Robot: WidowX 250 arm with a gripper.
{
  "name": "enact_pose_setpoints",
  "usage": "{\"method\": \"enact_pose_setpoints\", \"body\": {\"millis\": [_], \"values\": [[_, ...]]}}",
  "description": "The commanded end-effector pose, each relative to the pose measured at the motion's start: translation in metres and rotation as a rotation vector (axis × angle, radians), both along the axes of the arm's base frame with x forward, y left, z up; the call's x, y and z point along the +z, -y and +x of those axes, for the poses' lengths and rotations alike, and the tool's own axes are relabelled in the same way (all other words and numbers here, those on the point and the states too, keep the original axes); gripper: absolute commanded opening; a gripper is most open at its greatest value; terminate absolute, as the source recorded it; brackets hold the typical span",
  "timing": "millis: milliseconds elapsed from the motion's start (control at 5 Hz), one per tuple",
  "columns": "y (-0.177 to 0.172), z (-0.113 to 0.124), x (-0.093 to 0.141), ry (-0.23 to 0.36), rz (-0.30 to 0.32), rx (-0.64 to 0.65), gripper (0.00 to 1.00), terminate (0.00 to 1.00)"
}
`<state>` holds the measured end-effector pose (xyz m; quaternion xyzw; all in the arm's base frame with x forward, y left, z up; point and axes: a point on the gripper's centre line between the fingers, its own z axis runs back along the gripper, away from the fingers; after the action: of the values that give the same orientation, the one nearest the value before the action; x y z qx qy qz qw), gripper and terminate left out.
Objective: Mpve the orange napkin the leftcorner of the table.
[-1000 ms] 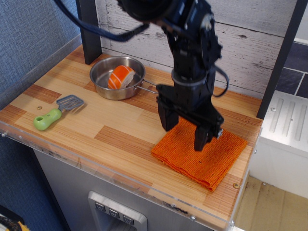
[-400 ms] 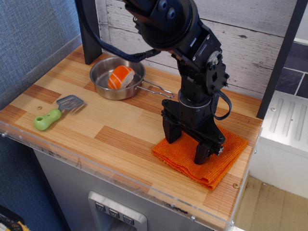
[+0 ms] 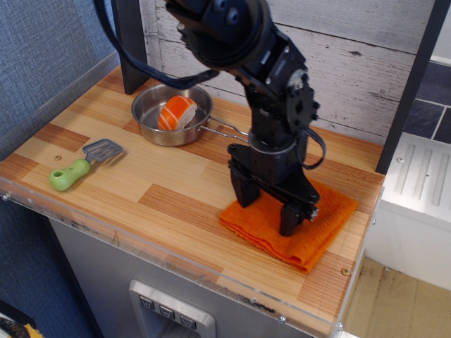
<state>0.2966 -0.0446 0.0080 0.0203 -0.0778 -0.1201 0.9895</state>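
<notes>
The orange napkin (image 3: 325, 211) lies folded flat on the right part of the wood-plank table (image 3: 162, 184), near the front right corner. My black gripper (image 3: 266, 210) stands upright over the napkin's left half. Its two fingers are spread apart, and their tips press down on the cloth, one near the napkin's left edge and one near its middle. No cloth is pinched between them. The arm hides part of the napkin's back edge.
A steel pan (image 3: 150, 105) with an orange-and-white striped object (image 3: 176, 113) stands at the back left, its handle pointing right. A green-handled spatula (image 3: 77, 167) lies at the left front. A black post (image 3: 130, 42) and a plank wall bound the back.
The gripper came down onto the napkin with its fingers spread. Since then it and the napkin have shifted a little to the left.
</notes>
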Motion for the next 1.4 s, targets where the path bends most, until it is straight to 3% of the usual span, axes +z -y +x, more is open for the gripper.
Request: {"method": "enact_pose_setpoints", "body": {"millis": [0, 600, 1200], "values": [[-0.047, 0.004, 0.008, 0.030, 0.051, 0.071, 1.00, 0.00], [-0.122, -0.009, 0.007, 0.000, 0.102, 0.211, 1.00, 0.00], [-0.145, -0.040, 0.019, -0.017, 0.107, 0.267, 1.00, 0.00]]}}
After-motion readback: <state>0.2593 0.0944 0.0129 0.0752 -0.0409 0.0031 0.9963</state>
